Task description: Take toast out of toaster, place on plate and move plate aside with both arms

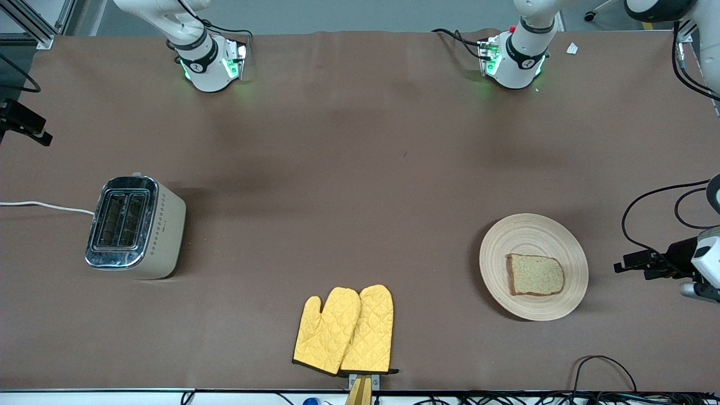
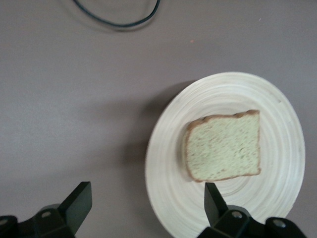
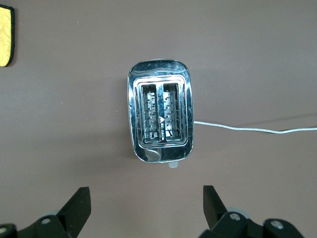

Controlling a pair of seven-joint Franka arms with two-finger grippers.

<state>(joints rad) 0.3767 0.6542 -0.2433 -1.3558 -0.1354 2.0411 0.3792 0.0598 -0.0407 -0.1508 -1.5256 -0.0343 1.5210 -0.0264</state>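
Observation:
The toast (image 1: 535, 274) lies flat on the pale wooden plate (image 1: 529, 230) toward the left arm's end of the table. In the left wrist view the toast (image 2: 224, 146) sits on the plate (image 2: 277, 109). My left gripper (image 1: 625, 264) is open and empty, up in the air beside the plate at the table's end. Seen from its wrist, the left gripper (image 2: 147, 198) spans the plate's rim and the bare cloth. My right gripper (image 3: 145, 198) is open and empty, high over the table beside the toaster.
A cream and chrome toaster (image 1: 135, 225) with two empty slots (image 3: 161, 116) stands at the right arm's end, its white cord (image 3: 247, 129) trailing off. Yellow oven mitts (image 1: 344, 331) lie at the table's front edge. A black cable (image 1: 602, 360) loops near the plate.

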